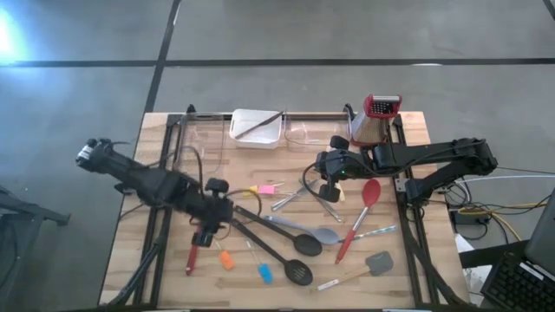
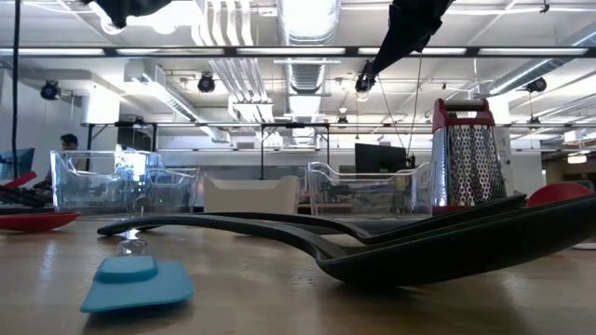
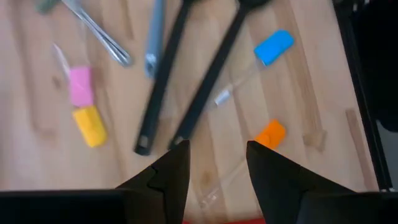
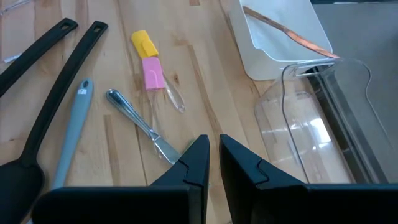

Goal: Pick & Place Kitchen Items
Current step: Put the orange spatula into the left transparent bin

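The wooden slatted desk point(image 1: 173, 277) carries a spread of loose kitchen items between the two arms.

Count, from the high view:
- Two black long-handled utensils — a black solid spoon point(image 1: 305, 244) and a black slotted spoon point(image 1: 299, 271) — lying side by side, handles pointing toward the left tool.
- One grey long-handled spoon point(image 1: 324, 234), just beside the black pair.
- One red long-handled spoon point(image 1: 368, 194), lying at a slant near the right tool.
- One grey square-bladed spatula point(image 1: 378, 263) with a pale handle, near the desk's front edge.
- One metal butter knife point(image 4: 140, 124) beside the grey handle.
- Four small spatulas with clear handles: one orange point(image 1: 226, 259), one blue point(image 1: 264, 274), one pink point(image 1: 268, 187), one yellow point(image 4: 143, 43). Pink and yellow lie end to end.

At the back edge stand a white rectangular tray point(image 1: 240, 137) holding one thin stick, and a red-topped metal box grater point(image 1: 378, 117).

The left tool point(image 3: 214, 168) hovers over the handle ends of the two black spoons, with the orange piece just beside it; its fingers stand apart and grip nothing. The right tool point(image 4: 214, 163) hangs over the desk near the butter knife's blade, fingers nearly together and empty — no item is held.
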`<state>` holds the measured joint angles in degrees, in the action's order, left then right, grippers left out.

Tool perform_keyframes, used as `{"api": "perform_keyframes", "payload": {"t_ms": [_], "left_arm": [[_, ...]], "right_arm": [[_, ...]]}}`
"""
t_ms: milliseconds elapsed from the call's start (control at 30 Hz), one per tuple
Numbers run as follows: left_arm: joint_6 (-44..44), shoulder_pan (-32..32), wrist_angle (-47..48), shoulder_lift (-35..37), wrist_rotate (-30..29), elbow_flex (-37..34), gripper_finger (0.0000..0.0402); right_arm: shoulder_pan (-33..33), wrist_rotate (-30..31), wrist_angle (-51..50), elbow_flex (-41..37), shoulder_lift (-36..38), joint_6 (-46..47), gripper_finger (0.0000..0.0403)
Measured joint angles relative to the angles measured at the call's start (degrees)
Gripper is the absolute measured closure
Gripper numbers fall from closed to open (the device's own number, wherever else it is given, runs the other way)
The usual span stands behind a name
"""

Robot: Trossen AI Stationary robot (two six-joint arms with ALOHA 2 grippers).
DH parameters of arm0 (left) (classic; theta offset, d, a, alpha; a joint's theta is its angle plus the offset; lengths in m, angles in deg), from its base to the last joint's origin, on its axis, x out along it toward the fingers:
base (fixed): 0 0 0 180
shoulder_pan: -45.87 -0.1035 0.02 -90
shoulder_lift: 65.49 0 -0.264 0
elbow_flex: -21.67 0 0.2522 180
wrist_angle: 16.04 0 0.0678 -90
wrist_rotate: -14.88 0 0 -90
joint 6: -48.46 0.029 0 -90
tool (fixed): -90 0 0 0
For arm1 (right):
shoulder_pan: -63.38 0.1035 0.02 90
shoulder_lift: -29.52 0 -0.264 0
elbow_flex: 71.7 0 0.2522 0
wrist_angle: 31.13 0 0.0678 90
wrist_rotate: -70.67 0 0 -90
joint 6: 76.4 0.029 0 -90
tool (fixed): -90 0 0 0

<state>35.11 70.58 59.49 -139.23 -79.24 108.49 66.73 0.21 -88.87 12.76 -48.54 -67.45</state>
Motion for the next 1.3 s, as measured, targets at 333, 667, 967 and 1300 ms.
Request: {"api": "perform_keyframes", "payload": {"t_ms": [333, 667, 967, 1300], "left_arm": [[-0.1, 1.9, -13.5, -0.1, 8.4, -15.5, 0.0239], [0.6, 4.1, -26.3, -0.1, 8.4, -23.5, 0.0239], [0.4, 12.2, -32.9, -0.3, 2.0, -24.0, 0.0261], [-6.0, 13.6, -33.7, -5.8, 1.0, -24.7, 0.0280]], "right_arm": [[0.0, 0.0, 0.0, 0.0, 0.0, 0.0, 0.0369], [0.0, 0.0, 0.2, 0.0, 0.0, 0.0, 0.0369], [0.0, 0.0, 0.2, 0.0, 0.0, 0.0, 0.0369], [0.0, 0.0, 0.3, 0.0, 0.0, 0.0, 0.0369]]}}
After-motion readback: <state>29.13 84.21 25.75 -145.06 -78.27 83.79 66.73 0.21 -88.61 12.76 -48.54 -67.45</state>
